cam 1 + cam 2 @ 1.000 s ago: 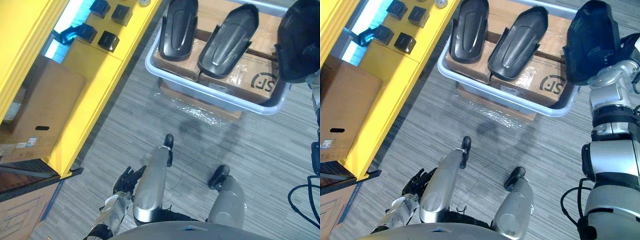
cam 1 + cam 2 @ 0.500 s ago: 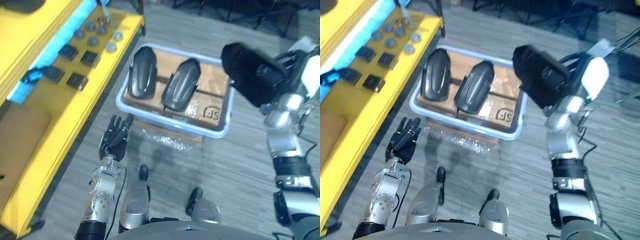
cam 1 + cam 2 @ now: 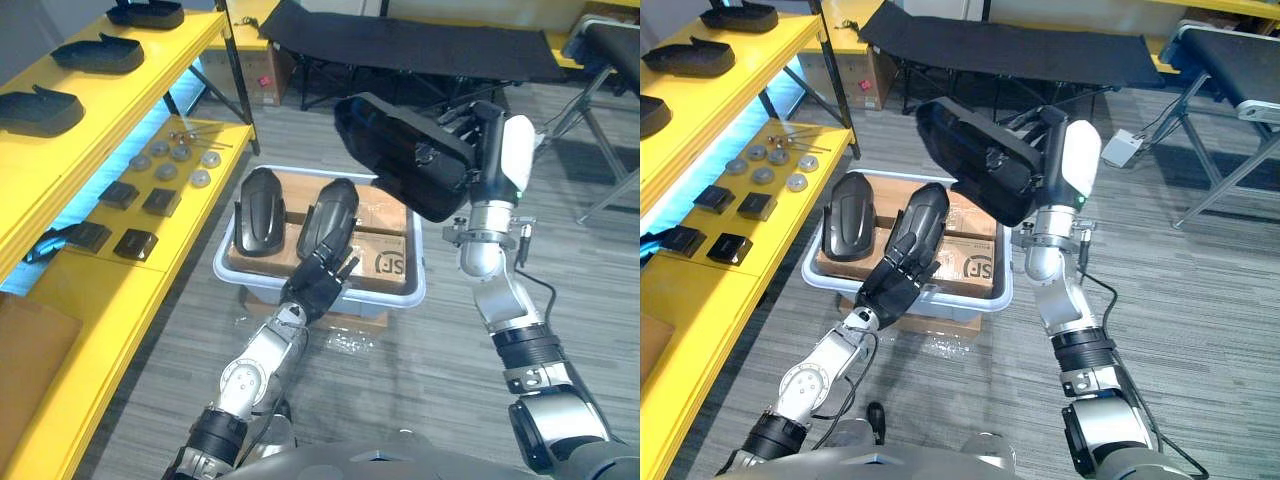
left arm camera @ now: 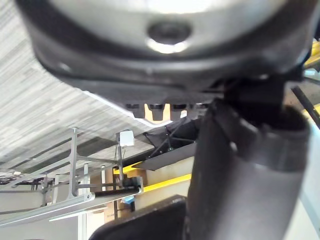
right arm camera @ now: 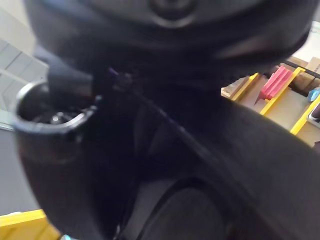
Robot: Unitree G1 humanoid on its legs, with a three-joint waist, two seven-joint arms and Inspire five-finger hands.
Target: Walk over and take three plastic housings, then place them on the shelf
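Black plastic housing (image 3: pixel 400 155) held up in the air above the grey bin (image 3: pixel 415 292), clasped at its right end in the right hand (image 3: pixel 484 140), fingers curled over its edge. Below, two more housings (image 3: pixel 258 208) side by side on cardboard boxes (image 3: pixel 385 265) in that bin. Left hand (image 3: pixel 318 285) at the near end of the right one, fingers straight, contact unclear. Yellow shelf (image 3: pixel 130 290) to the left.

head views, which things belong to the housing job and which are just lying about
Job: black plastic housing in right hand; two black housings in grey bin; yellow shelf; left hand.
Lying about: round metal discs; black square blocks; black cot.
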